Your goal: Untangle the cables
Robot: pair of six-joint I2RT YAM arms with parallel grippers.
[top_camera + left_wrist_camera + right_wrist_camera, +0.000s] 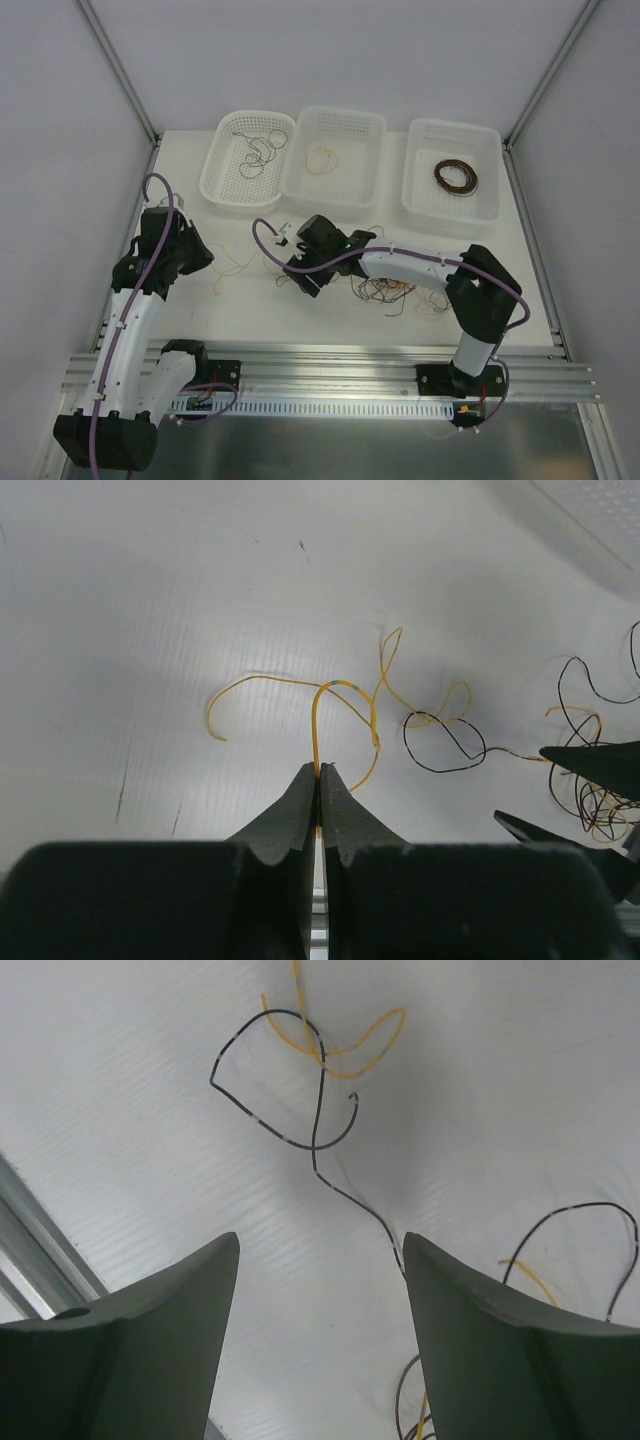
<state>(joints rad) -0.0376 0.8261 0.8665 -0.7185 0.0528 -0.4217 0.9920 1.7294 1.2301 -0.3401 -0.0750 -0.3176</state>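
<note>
Left fingers (295, 815) pinching yellow cable (316, 715), right fingers (170, 1305) spread, seemingly above black cable (316, 1135)

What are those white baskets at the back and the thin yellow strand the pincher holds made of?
The white baskets look like moulded, translucent plastic, with perforated floors. The yellow strand pinched in the left gripper looks like thin plastic-coated wire, smooth and holding springy curves; its core isn't visible.

A white table (235, 315) carries three white plastic baskets in a row along its far edge: the left basket (208, 186), the middle basket (366, 160) touching it, and the right basket (425, 150) standing apart. A tightly wound dark-brown wire ring (457, 189) lies in the right basket. A metal rail (330, 366) runs along the near edge.
</note>
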